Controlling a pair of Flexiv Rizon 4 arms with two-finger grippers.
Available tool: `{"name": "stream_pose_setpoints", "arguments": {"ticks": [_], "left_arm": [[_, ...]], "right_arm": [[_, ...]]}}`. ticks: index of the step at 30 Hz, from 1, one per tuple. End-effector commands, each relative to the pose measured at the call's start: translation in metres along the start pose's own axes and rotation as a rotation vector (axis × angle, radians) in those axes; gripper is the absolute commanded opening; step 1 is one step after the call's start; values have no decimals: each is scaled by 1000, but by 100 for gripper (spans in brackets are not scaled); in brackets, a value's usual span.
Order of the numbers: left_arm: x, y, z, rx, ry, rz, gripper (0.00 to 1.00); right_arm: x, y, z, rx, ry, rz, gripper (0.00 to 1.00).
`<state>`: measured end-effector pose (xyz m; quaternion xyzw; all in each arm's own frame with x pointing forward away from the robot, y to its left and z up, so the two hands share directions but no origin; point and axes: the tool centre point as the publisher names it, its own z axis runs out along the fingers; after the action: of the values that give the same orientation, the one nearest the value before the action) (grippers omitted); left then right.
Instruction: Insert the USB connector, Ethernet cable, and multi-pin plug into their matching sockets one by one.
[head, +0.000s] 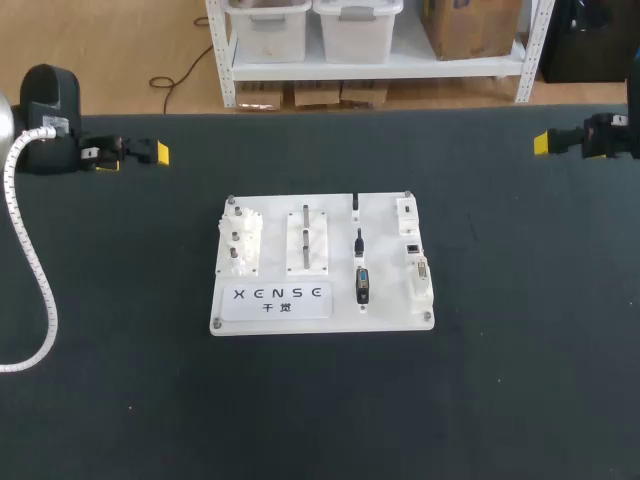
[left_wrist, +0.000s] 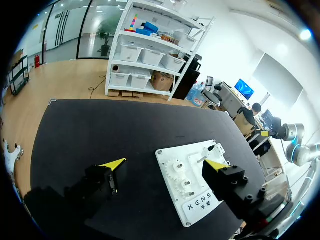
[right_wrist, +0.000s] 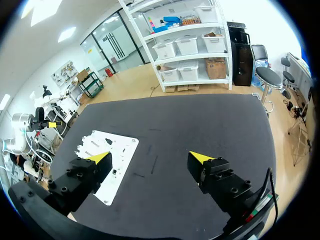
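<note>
The white practice board (head: 320, 310) lies flat at the middle of the black table. Down its middle-right lie three plugs in a column: a thin black USB connector (head: 356, 205), a dark Ethernet cable plug (head: 358, 241) and a wider multi-pin plug (head: 363, 286). Their white sockets (head: 413, 247) line the board's right edge. My left gripper (head: 135, 155) hangs open at the far left, well away from the board (left_wrist: 197, 202). My right gripper (head: 545, 142) is open at the far right, with the board (right_wrist: 120, 150) off to its left. Both grippers (left_wrist: 165, 164) (right_wrist: 149, 158) hold nothing.
White gears (head: 240, 240) and a slotted block (head: 309, 240) occupy the board's left half. A ribbed white hose (head: 35, 270) from my left arm loops over the table's left side. Bare black tabletop surrounds the board.
</note>
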<state>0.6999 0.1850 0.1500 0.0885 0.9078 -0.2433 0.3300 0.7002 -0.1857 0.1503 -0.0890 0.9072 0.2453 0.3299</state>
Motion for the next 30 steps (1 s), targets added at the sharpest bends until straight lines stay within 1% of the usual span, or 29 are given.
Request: {"name": "stream_pose_setpoints", "arguments": {"ticks": [1, 6, 9, 11, 12, 14, 17, 19, 23, 25, 26, 27, 28, 30], "left_arm": [[0, 0, 0, 0, 0, 0, 100], [0, 0, 0, 0, 0, 0, 100], [0, 0, 0, 0, 0, 0, 100], [0, 0, 0, 0, 0, 0, 100], [0, 0, 0, 0, 0, 0, 100], [0, 0, 0, 0, 0, 0, 100], [0, 0, 0, 0, 0, 0, 100], [0, 0, 0, 0, 0, 0, 100], [0, 0, 0, 0, 0, 0, 100], [0, 0, 0, 0, 0, 0, 100], [0, 0, 0, 0, 0, 0, 100], [0, 0, 0, 0, 0, 0, 100], [0, 0, 0, 0, 0, 0, 100], [0, 0, 0, 0, 0, 0, 100]], "right_arm": [[0, 0, 1, 0, 0, -1, 100], [0, 0, 1, 0, 0, -1, 100], [-12, 23, 16, 46, 17, -44, 100], [-17, 40, 28, 119, 93, -90, 100], [-19, 48, 33, 128, 94, -90, 100], [-23, 64, 41, 186, 110, -119, 100], [-26, 84, 53, 260, 137, -131, 100], [-24, 98, 63, 292, 169, -139, 100], [-15, 119, 84, 393, 224, -152, 100], [-10, 125, 96, 452, 245, -129, 100], [-7, 129, 103, 468, 256, -120, 100], [-5, 132, 109, 486, 257, -107, 100], [-2, 134, 115, 521, 253, -109, 100], [3, 138, 129, 545, 265, -89, 100]]}}
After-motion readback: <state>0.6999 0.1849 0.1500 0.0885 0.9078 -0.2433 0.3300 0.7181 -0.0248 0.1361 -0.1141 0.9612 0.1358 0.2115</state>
